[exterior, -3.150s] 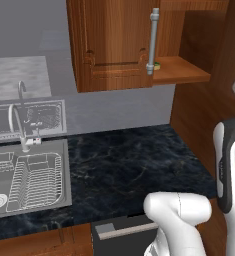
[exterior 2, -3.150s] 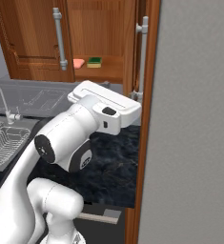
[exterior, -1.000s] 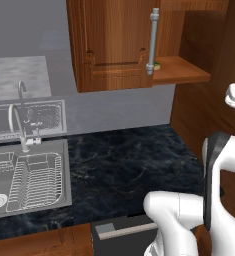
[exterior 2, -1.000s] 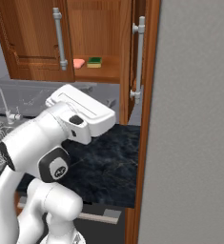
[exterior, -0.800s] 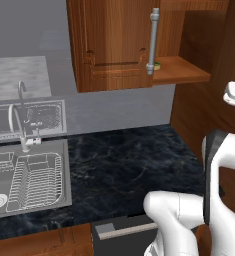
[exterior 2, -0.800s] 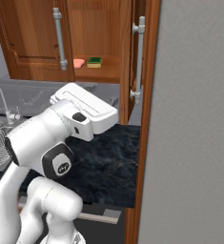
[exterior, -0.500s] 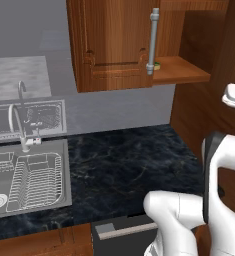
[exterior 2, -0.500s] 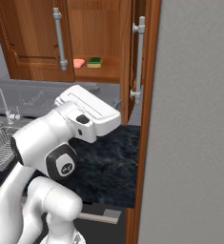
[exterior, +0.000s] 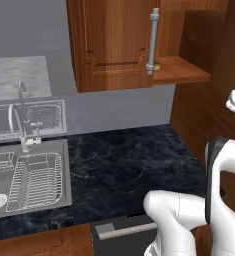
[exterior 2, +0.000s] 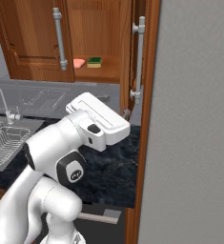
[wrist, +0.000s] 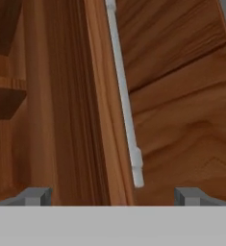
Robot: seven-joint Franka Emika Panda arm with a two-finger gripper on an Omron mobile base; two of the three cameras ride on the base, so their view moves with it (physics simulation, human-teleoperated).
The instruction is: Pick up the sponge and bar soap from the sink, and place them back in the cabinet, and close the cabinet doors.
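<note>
The bar soap (exterior 2: 78, 62) and the sponge (exterior 2: 94, 61) lie side by side on the shelf of the cabinet (exterior 2: 104, 74). Past the left door's handle, a corner of the sponge (exterior: 157, 65) peeks out. The left cabinet door is closed and the right door (exterior 2: 134, 71) stands open, seen edge-on. In the hand view my gripper (wrist: 113, 197) is open and holds nothing, close to the right door's edge (wrist: 102, 105) and its silver handle (wrist: 125, 105). My white hand (exterior 2: 100, 118) hovers over the counter just left of that door. The sink (exterior: 64, 170) lies at the left.
The black marble counter (exterior: 129, 160) runs from the sink to the right door. A faucet (exterior: 19, 120) stands behind the basin and a wire rack (exterior: 34, 182) lies in it. A dark drawer (exterior: 124, 231) sits under the counter. A grey wall (exterior 2: 194, 119) stands to the right.
My hand has swung right and a little down, toward the right cabinet door. The soap, sponge and doors have not moved. The gripper stays open.
</note>
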